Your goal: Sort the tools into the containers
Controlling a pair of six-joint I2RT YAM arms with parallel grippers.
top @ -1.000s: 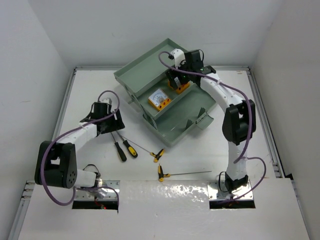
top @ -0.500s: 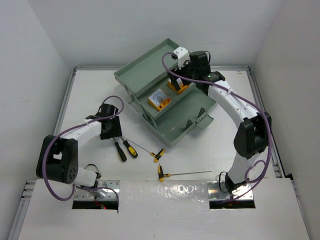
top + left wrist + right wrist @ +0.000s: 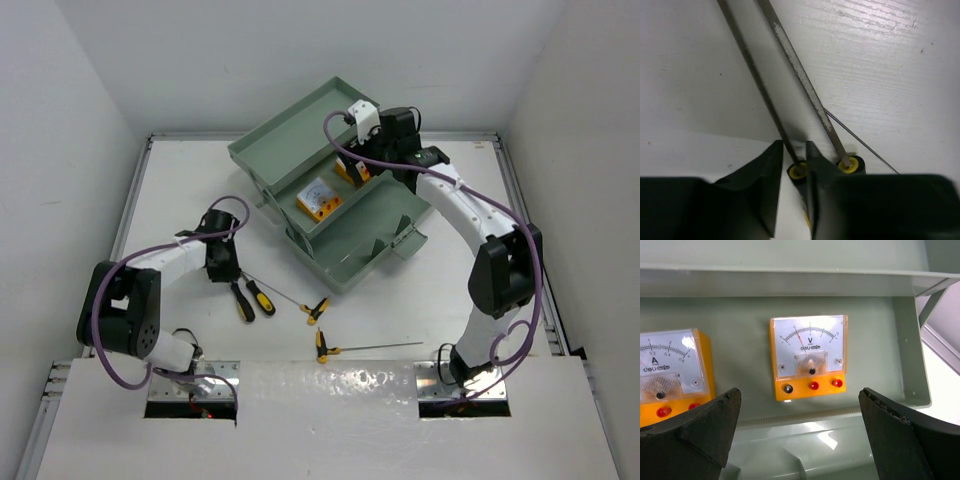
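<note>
The black-handled file [image 3: 242,302] lies on the white table beside a yellow-black one [image 3: 262,298]. My left gripper [image 3: 230,280] is down over their collars. In the left wrist view its jaws [image 3: 793,155] sit narrowly on either side of the left file's yellow collar [image 3: 799,171], and the other tool's collar [image 3: 848,164] lies outside the right finger. Two T-handle keys [image 3: 317,310] [image 3: 322,345] lie nearer the front. My right gripper [image 3: 800,440] hangs wide open and holds nothing above a green tray [image 3: 860,330], where two orange meters [image 3: 809,356] [image 3: 670,370] lie. One meter [image 3: 318,197] shows from above.
The stepped green toolbox [image 3: 365,235] stands at an angle at the back centre, with its upper tray [image 3: 290,130] farthest away. One key's thin shaft [image 3: 385,346] runs right along the front. White walls close in both sides of the table.
My left gripper has come down onto the files and its jaws have closed in. The right gripper has drawn back a little from the far meter and stays open.
</note>
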